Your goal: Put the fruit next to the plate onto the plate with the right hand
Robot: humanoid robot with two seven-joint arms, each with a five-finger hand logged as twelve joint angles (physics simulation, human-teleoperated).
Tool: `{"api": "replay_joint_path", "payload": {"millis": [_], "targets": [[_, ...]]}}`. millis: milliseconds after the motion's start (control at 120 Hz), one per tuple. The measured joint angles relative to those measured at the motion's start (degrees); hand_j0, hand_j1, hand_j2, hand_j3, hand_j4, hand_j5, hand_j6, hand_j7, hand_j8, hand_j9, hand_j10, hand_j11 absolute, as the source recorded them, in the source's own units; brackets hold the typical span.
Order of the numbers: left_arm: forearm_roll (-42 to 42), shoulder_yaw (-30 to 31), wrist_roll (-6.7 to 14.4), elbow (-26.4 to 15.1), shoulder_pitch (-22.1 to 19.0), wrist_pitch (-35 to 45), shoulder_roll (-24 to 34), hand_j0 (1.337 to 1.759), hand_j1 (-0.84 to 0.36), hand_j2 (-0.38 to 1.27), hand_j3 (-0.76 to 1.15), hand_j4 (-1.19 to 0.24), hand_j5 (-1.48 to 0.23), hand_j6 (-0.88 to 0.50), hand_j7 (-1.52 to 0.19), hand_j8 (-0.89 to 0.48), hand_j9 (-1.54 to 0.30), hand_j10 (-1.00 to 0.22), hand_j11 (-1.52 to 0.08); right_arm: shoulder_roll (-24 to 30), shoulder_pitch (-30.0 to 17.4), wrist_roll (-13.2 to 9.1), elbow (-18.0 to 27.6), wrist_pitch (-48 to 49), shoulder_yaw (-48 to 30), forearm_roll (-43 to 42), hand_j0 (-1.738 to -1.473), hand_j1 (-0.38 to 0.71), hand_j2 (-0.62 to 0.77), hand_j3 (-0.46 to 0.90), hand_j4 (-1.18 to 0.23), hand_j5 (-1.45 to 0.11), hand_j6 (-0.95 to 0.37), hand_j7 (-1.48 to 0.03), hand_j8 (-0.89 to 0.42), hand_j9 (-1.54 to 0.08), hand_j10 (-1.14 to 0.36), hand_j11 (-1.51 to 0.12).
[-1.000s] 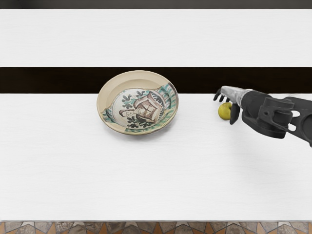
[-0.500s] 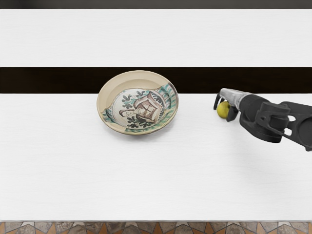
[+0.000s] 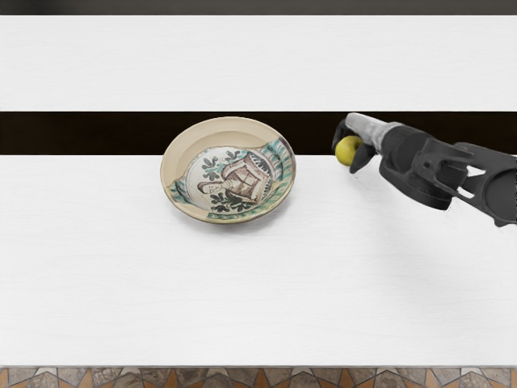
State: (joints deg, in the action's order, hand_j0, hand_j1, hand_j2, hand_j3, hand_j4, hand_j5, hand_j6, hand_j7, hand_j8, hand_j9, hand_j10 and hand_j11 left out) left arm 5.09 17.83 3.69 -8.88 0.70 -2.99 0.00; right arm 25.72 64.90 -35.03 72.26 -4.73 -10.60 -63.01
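- White tabletop [image 3: 242, 283] fills most of the view. A dark band runs behind its far edge, and a second white surface lies beyond that.
- Right arm [image 3: 436, 166], dark grey, comes in from the right edge and reaches toward the far right part of the tabletop. No left arm shows.
- Plate [image 3: 166, 171], round and cream with a painted figure and green leaves, sits left of centre near the far edge. Nothing lies in it.
- Right hand [image 3: 362, 137] hangs to the right of the plate, well apart from its rim, at the line where the tabletop meets the dark band.
- Fingers [image 3: 359, 161] are curled round the fruit, with dark fingertips showing on either side of it.
- Fruit [image 3: 347, 149], small, round and yellow-green, sits in that grasp and appears lifted off the tabletop, not yet over the plate.
- Judged step: carrying the fruit left to the plate. Doing it well likely means holding the grasp firm, travelling high enough to clear the raised rim, stopping over the painted centre, then lowering before the fingers loosen so the round fruit does not roll out.
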Motion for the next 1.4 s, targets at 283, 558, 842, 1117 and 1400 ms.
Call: {"api": "replay_joint_path", "payload": {"millis": [283, 558, 842, 1117, 1400], "targets": [[-0.01, 0.00, 0.00, 0.00, 0.00, 0.00, 0.00, 1.658, 0.06, 0.05, 0.00, -0.24, -0.32, -0.24, -0.32, -0.24, -0.32, -0.24, -0.32, -8.44, 2.58, 0.01, 0.24, 0.05, -6.08, 0.27, -1.647, 0.35, 0.21, 0.00, -0.49, -1.09, -0.23, -1.08, -0.27, -1.13, -0.59, -1.14], [-0.01, 0.01, 0.00, 0.00, 0.00, 0.00, 0.00, 1.658, 0.06, 0.05, 0.00, -0.24, -0.32, -0.24, -0.32, -0.24, -0.32, -0.24, -0.32, -16.40, 1.59, 0.02, 0.98, 0.12, -6.33, 0.38, -1.649, 0.38, 0.26, 0.00, -0.47, -1.10, -0.21, -1.08, -0.25, -1.13, -0.58, -1.15], [-0.02, 0.01, 0.00, 0.00, 0.00, 0.00, 0.00, 1.658, 0.06, 0.05, 0.00, -0.24, -0.32, -0.24, -0.32, -0.24, -0.32, -0.24, -0.32, -17.59, -1.97, -0.04, 0.64, 0.06, -5.71, 0.08, -1.651, 0.41, 0.28, 0.00, -0.47, -1.08, -0.20, -1.07, -0.23, -1.11, -0.59, -1.13], [0.00, 0.00, 0.00, -0.01, 0.00, 0.00, 0.00, 1.658, 0.06, 0.05, 0.00, -0.24, -0.32, -0.24, -0.32, -0.24, -0.32, -0.24, -0.32, -17.55, -3.07, 0.02, 0.10, -0.27, -6.48, 1.50, -1.644, 0.06, 0.07, -0.08, -0.25, -0.48, -0.14, -0.48, -0.15, -0.49, -0.30, -0.49], [-0.01, 0.01, -0.02, 0.00, 0.00, 0.00, 0.00, 1.658, 0.06, 0.05, 0.00, -0.24, -0.32, -0.24, -0.32, -0.24, -0.32, -0.24, -0.32, -9.23, -2.11, 0.03, 6.43, 5.12, -14.35, 13.52, -1.651, -0.22, -0.02, 0.00, -0.09, -0.16, -0.06, -0.15, -0.07, -0.16, -0.10, -0.16]]}}
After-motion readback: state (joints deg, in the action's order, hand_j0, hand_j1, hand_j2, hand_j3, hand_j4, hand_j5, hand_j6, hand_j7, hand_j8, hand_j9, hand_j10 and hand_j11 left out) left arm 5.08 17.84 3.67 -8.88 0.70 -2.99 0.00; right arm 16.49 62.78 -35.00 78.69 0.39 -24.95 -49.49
